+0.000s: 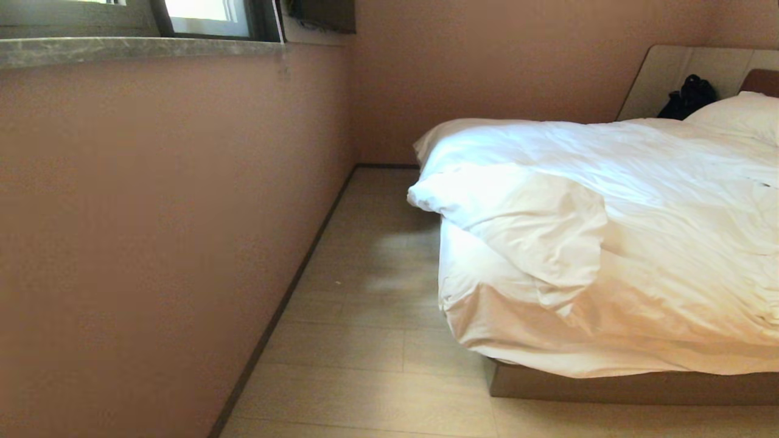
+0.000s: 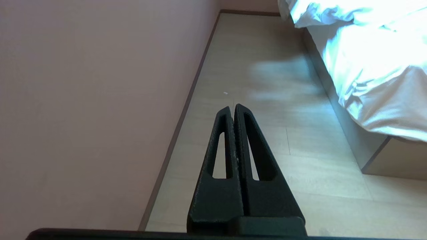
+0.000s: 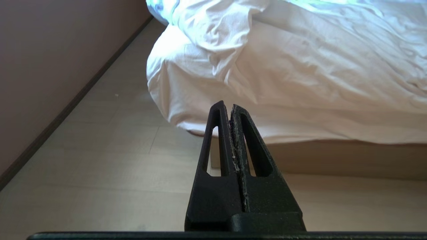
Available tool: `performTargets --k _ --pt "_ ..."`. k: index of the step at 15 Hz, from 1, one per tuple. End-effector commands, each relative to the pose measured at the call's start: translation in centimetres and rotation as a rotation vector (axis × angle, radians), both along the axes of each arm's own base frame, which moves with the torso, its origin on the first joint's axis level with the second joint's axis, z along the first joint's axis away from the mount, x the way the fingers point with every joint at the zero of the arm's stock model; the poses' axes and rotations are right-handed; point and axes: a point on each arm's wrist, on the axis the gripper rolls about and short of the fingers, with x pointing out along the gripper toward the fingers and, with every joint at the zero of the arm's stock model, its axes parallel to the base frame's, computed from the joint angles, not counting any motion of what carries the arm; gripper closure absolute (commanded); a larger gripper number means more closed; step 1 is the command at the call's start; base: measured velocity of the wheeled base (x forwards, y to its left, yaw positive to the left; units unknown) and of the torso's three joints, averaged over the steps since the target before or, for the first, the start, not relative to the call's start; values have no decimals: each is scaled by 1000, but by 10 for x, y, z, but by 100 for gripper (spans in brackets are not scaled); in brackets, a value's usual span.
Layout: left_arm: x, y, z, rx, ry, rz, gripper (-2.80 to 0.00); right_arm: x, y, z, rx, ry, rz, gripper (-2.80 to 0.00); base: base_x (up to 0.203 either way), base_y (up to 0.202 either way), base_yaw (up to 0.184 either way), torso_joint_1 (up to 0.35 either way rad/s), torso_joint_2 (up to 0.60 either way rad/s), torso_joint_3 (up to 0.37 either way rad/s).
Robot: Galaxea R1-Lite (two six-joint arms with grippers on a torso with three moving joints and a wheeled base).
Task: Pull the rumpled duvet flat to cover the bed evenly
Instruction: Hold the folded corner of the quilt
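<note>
The white duvet (image 1: pixel 608 201) lies rumpled over the bed (image 1: pixel 633 389), its near left corner folded back on itself (image 1: pixel 523 225) and its edge hanging over the foot. It also shows in the right wrist view, duvet (image 3: pixel 300 66), and in the left wrist view, duvet (image 2: pixel 367 56). Neither arm appears in the head view. My left gripper (image 2: pixel 233 107) is shut and empty above the floor, well away from the bed. In front of the bed's foot my right gripper (image 3: pixel 227 106) is shut too, holding nothing.
A pink wall (image 1: pixel 152 231) with a window ledge (image 1: pixel 140 50) runs along the left, leaving a strip of pale wood floor (image 1: pixel 365 340) between it and the bed. A white pillow (image 1: pixel 742 115) and a black bag (image 1: pixel 688 97) rest by the headboard (image 1: pixel 764 82).
</note>
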Motion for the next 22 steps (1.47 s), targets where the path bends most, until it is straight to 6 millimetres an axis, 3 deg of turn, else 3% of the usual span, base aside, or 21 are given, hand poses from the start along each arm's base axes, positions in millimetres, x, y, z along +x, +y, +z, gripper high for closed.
performTargets --k 1,18,22 --pt "0 0 0 1 0 0 0 0 0 0 0 0 0 0 147 0 0 -2 1 6" --pt "0 0 0 -1 0 0 0 0 0 0 0 0 2 0 196 0 0 3 2 2" --pt "0 0 0 -4 0 0 0 0 0 0 0 0 0 0 64 0 1 4 3 1"
